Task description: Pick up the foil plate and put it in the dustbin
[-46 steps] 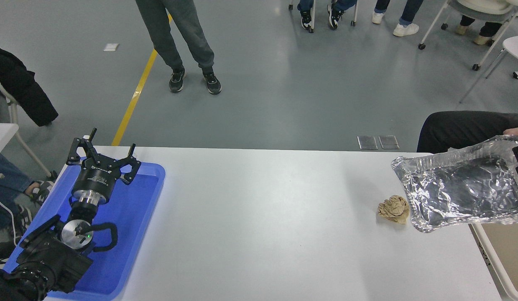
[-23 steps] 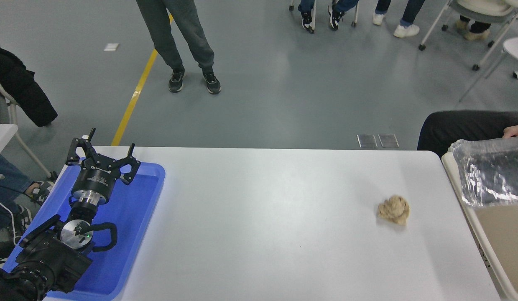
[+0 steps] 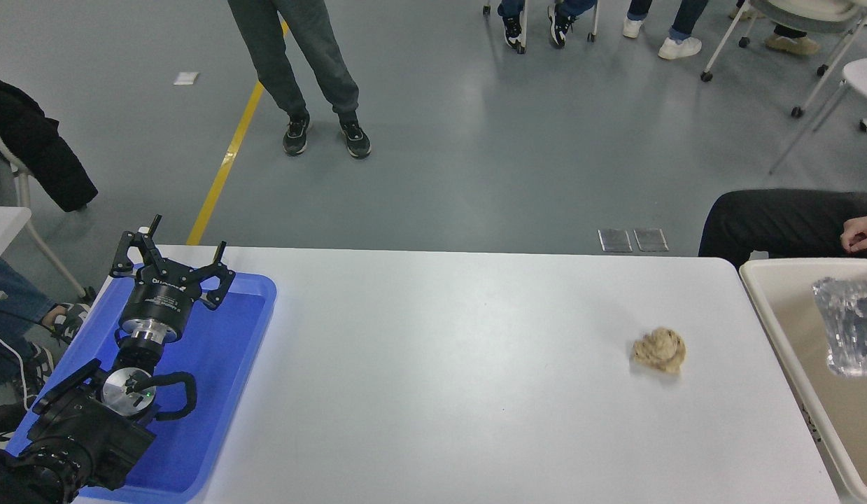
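Crinkled silver foil plate (image 3: 849,325) – cut off by the frame edge – seemingly over the beige dustbin (image 3: 769,308).

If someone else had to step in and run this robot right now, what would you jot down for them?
Left gripper: open, parked over the blue tray.
Right gripper: out of view.
Foil plate: only part of it shows at the right edge, over the inside of the dustbin. It is still held, not yet dropped.
Paper wad: on the table, not part of the job.
Left: confirm the plate lies in the bin.
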You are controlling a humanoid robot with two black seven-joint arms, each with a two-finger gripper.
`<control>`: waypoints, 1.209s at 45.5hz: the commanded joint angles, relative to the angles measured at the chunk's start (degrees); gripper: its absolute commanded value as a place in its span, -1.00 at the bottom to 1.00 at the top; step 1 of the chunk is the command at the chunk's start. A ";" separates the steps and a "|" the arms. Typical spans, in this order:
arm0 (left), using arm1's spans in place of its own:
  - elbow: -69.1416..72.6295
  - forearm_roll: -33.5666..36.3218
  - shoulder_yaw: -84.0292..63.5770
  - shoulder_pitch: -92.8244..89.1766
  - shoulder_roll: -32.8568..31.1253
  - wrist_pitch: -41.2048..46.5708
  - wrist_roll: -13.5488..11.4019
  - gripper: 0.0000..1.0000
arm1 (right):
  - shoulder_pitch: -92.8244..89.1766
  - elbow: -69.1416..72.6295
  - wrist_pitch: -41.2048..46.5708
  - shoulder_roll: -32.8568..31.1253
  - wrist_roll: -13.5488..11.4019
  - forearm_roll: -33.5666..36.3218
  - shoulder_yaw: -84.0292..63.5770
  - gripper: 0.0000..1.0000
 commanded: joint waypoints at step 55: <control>0.00 0.00 0.00 0.00 -0.13 0.00 0.01 1.00 | 8.65 16.86 -5.20 1.51 -0.94 -1.03 -0.44 1.00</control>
